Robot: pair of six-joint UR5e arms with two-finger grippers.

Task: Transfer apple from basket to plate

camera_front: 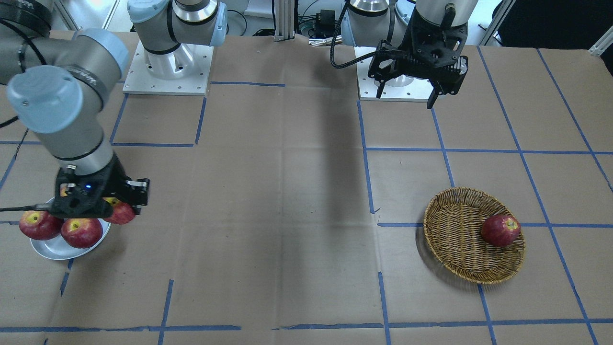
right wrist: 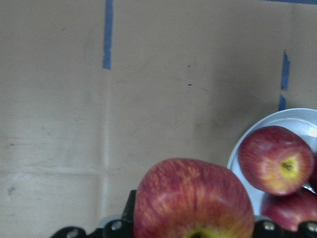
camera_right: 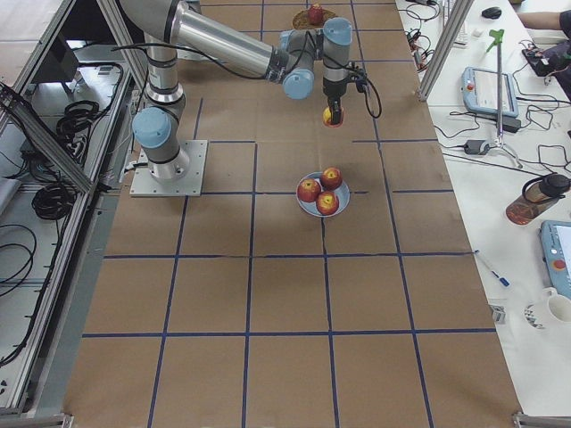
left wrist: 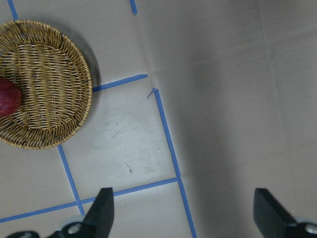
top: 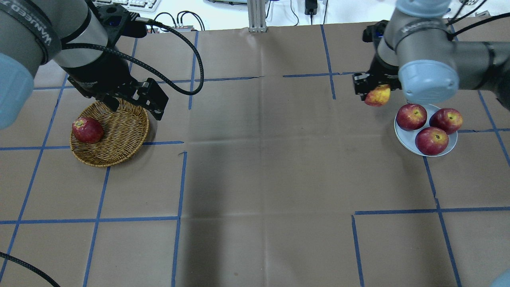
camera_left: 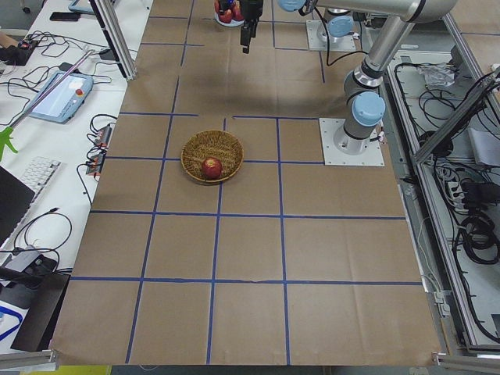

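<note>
My right gripper (top: pixel 375 91) is shut on the apple (top: pixel 378 97), streaky pink-red with a yellow patch. It holds the apple in the air just off the plate's (top: pixel 403 136) edge toward the table's middle. In the right wrist view the apple (right wrist: pixel 193 198) fills the bottom, with the plate (right wrist: pixel 297 118) to its right. Three darker red apples (top: pixel 431 140) lie on the plate. The wicker basket (top: pixel 119 133) holds one dark red apple (top: pixel 87 130). My left gripper (top: pixel 135 105) hangs open and empty high up to the side of the basket, toward the table's middle; its wrist view shows the basket (left wrist: pixel 47 84) off to the left.
Brown paper with blue tape lines covers the table. The arm bases (camera_front: pixel 165 67) stand at the robot's edge. An aluminium post (top: pixel 257 16) rises at the far middle edge. Cables, a keyboard and a tablet lie beyond the table's ends.
</note>
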